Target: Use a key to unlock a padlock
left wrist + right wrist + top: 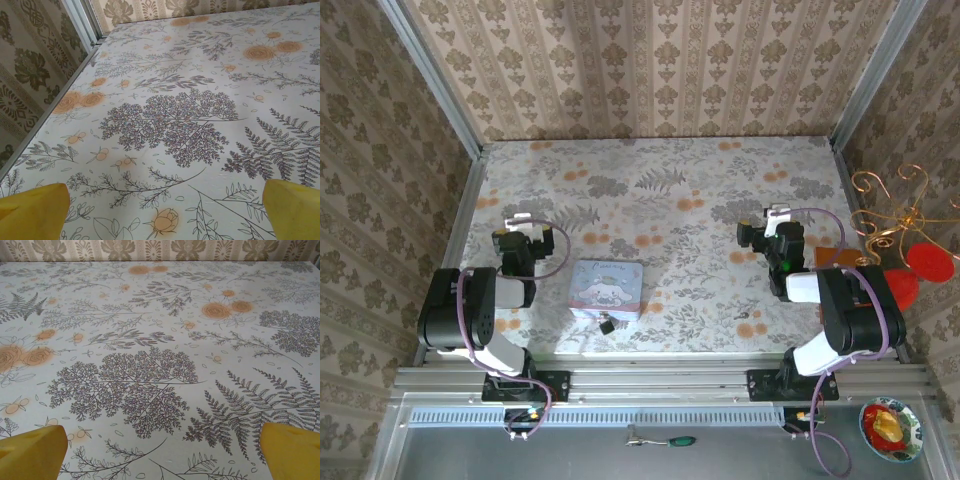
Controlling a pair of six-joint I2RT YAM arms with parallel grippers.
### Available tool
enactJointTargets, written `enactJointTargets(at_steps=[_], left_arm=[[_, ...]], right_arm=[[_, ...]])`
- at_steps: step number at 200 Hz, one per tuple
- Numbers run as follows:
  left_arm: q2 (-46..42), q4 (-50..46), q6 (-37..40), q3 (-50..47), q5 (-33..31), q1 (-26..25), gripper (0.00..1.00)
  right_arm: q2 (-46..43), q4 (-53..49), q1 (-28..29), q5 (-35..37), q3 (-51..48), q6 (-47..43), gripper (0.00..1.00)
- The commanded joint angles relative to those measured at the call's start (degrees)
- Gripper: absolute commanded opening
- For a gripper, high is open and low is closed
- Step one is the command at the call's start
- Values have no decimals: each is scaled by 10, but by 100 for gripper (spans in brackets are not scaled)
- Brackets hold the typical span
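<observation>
Sprawling fern-and-rose tablecloth [660, 200] between damask-papered walls [650, 70]; left fingers [32, 210] and right fingers [30, 452] wide apart, empty.

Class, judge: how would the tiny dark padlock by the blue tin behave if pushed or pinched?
The padlock looks small and rigid, probably dense for its size. Blocky, it should slide rather than roll; the tin beside it might block a push.

Bright even daylight, soft shadows, sharp focus
</observation>
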Motion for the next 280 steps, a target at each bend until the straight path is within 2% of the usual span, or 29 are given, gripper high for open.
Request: enactJointTargets(at_steps=[1,170,190,203,218,249,280], left_arm=[[2,8,2,13,-7,0,100],[2,9,5,12,-7,-1,100],[-4,1,29,14,48,-5,100],[-23,2,36,4,73,-6,100],[-58,-13,38,-3,59,-11,100],[-165,-114,62,15,13,-48,100],[-281,-162,6,29,-7,-76,100]], right_arm=[[-2,-1,1,-4,8,8,100],[-1,-1,1,-4,8,8,100],[-1,-1,1,-4,9,8,100],[-1,-2,1,-4,8,9,100],[-1,-2,1,-4,8,8,100],[-2,-1,1,-4,8,8,100],[-23,-5,5,-32,1,-7,100]])
